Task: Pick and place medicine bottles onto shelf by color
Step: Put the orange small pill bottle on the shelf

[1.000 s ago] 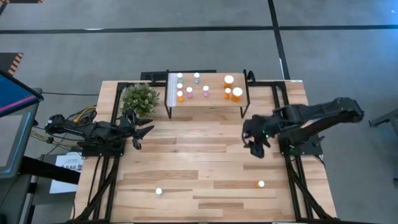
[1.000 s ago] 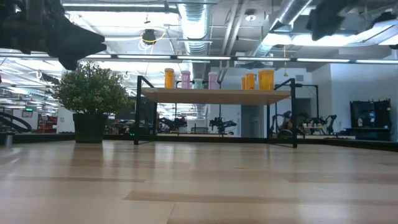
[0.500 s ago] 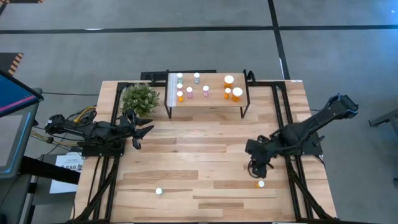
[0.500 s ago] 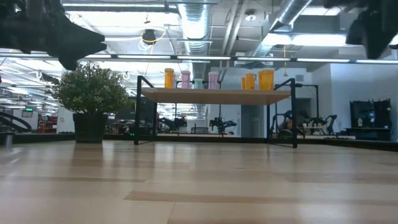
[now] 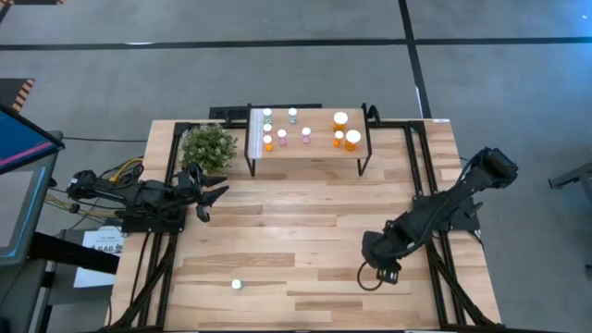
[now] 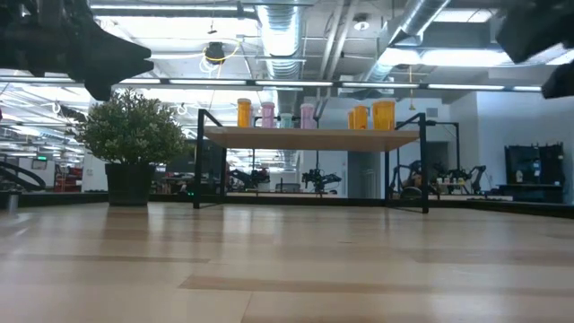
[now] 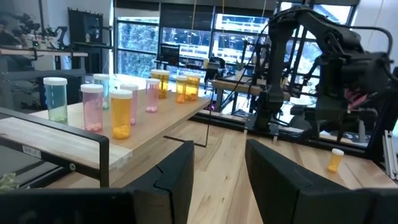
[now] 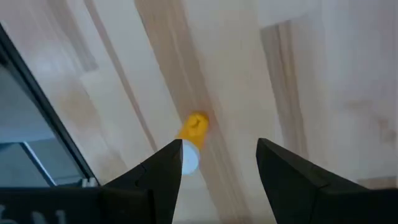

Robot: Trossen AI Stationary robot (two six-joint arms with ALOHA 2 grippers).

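A small orange medicine bottle point(image 8: 193, 138) with a white cap stands on the table near its front right. My right gripper point(image 8: 217, 157) hangs above it, open and pointing down, with the bottle just off one finger and untouched. Another white-capped bottle point(image 5: 237, 284) stands near the front left. The shelf point(image 5: 305, 148) stands on thin black legs at the table's far middle and carries several orange, pink and green bottles point(image 7: 121, 113). My left gripper point(image 7: 221, 168) waits open at the table's left side, pointing level.
A green potted plant point(image 5: 209, 145) stands left of the shelf, close to my left gripper point(image 5: 211, 191). Black frame rails point(image 5: 435, 277) run along the table's left and right edges. Bare wood lies between the shelf and the two loose bottles.
My right gripper has swung from the table's right middle toward the near edge and come down, tipping from slanted to nearly straight down. It now stands over the orange bottle at the front right.
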